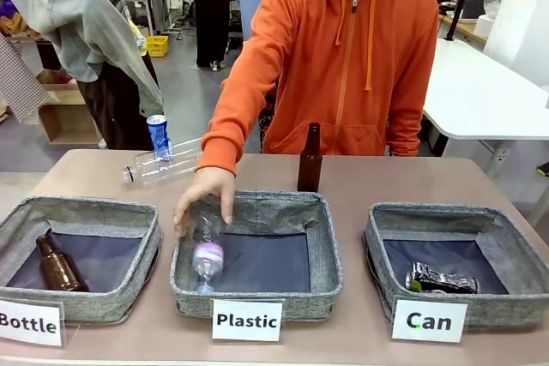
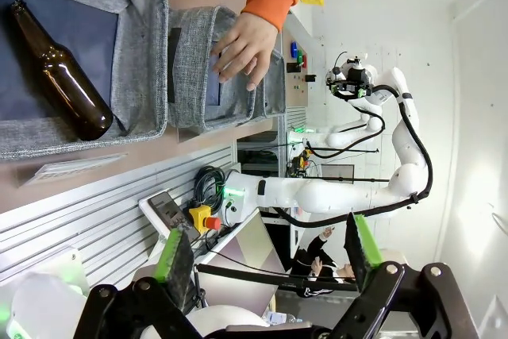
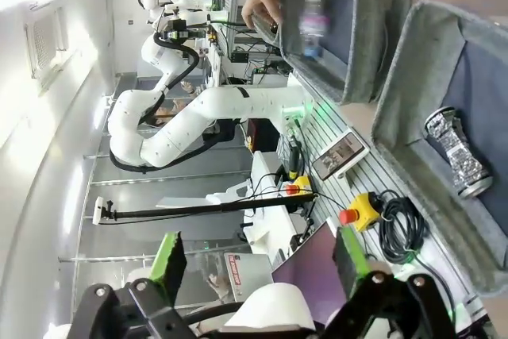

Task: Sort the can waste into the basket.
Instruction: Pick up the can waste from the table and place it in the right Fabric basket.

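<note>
Blue can [image 1: 158, 137] unsorted at far side, dark can [image 1: 440, 279] in Can basket [image 1: 515, 246]; left gripper [image 2: 266, 244], right gripper [image 3: 259, 252] both spread empty, next: reach across.

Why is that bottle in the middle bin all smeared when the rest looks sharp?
Front view: the plastic bottle under the person's hand is motion-blurred, apparently dropping, while the dark can in the Can basket is crisp. Right wrist view: that plastic bottle smears too. Left wrist view: the white wall at right is washed out.
</note>
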Controlling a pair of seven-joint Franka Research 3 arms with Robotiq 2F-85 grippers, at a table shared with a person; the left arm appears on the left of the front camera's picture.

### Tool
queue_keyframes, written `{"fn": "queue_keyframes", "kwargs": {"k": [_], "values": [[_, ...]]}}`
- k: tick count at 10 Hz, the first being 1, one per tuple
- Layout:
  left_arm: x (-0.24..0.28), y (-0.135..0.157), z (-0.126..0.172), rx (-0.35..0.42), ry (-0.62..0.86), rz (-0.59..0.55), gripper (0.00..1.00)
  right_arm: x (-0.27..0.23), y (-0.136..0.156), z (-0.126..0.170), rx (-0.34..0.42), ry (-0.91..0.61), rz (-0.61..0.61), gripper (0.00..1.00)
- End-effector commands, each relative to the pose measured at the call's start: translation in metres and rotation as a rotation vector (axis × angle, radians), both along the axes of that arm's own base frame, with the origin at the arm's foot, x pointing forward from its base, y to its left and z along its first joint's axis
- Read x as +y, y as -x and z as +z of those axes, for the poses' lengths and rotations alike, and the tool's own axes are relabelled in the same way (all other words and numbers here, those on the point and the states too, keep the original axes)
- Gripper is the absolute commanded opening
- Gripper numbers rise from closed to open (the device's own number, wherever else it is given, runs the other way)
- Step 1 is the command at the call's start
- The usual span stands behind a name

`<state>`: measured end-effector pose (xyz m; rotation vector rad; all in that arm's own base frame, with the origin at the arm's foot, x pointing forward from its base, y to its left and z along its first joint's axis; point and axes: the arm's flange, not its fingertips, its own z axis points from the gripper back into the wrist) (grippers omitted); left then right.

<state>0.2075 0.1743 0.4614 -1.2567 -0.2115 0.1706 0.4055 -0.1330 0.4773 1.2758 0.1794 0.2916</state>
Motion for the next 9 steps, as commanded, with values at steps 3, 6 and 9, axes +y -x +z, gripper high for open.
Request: {"fn": "queue_keyframes", "kwargs": {"k": [3, 6, 9], "values": [[0.0, 0.003, 0.002, 0.006, 0.007, 0.001, 1.0, 0.001, 0.004, -0.003, -0.024, 0.004, 0.001, 1.0], [0.0, 0.0, 0.0, 0.0, 0.0, 0.0, 1.0, 0.001, 0.004, -0.003, -0.024, 0.004, 0.001, 1.0], [-0.053, -0.074, 0.026, 0.026, -0.262, -0.089, 1.0, 0.001, 0.004, -0.003, -0.024, 0.004, 0.001, 1.0]]}}
